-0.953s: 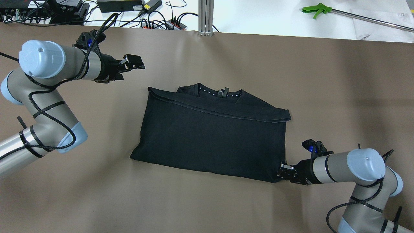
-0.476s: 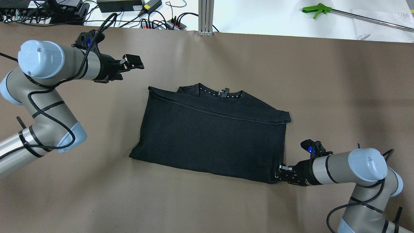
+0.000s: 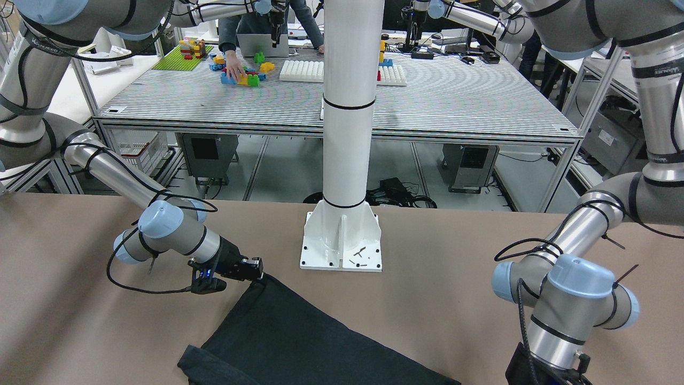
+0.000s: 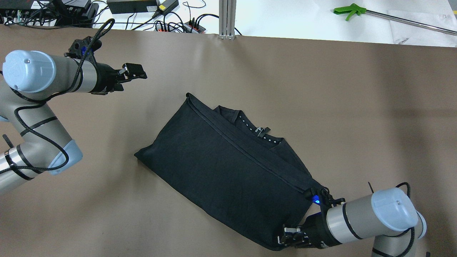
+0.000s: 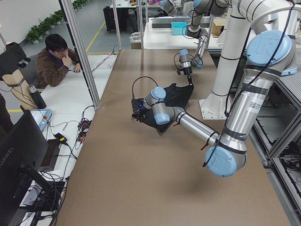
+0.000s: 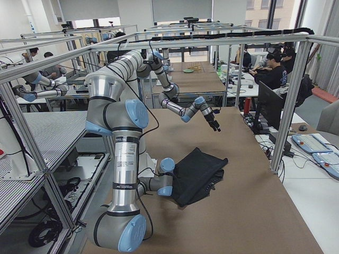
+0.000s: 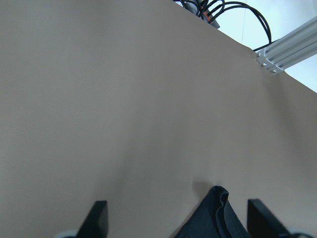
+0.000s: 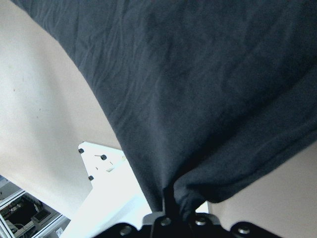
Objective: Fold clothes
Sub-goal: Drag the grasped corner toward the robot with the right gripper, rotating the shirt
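The clothes [image 4: 221, 167] are one black garment, folded and lying diagonally on the brown table, its collar with white dots facing the far side. My right gripper [image 4: 285, 238] is shut on the garment's near right corner, and the right wrist view shows the cloth [image 8: 188, 89] bunched between the fingers. The front-facing view has that gripper [image 3: 259, 267] at the corner of the cloth [image 3: 299, 337]. My left gripper [image 4: 142, 72] stands open and empty at the far left, apart from the garment. In the left wrist view, its jaws are spread wide, with a garment corner [image 7: 215, 213] ahead.
Cables and a power strip [image 4: 171, 25] lie past the table's far edge, beside an aluminium post [image 4: 227, 18]. A green-handled tool [image 4: 348, 10] rests at the far right. The white robot pedestal [image 3: 342, 240] stands at the near edge. A person [image 5: 54, 61] sits off the table's far side.
The right gripper has dragged its corner toward the robot and leftward, swinging the garment from level to diagonal. The left arm has drawn back to the left, away from the garment.
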Controlling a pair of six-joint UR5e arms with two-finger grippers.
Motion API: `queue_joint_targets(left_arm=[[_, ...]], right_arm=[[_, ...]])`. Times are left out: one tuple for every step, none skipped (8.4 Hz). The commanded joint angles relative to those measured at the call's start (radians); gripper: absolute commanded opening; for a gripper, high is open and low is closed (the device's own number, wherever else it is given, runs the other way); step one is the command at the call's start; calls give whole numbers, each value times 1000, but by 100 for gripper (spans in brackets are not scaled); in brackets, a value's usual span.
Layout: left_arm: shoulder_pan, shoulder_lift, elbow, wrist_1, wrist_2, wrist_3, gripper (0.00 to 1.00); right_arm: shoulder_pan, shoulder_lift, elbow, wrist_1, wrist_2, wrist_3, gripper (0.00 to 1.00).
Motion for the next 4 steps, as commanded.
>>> queue_joint_targets(left_arm=[[1,35,-31,0,3,0,100],[1,46,-33,0,2,0,100],[3,55,-46,0,-10,-2,100],[3,57,-60,1,-17,-2,100]], right_arm=[[-42,30,12,5,-4,-1,94],[-30,17,12,5,3,-2,94],[-15,-20,21,6,5,-8,94],[35,-36,23,5,23,-10,94]])
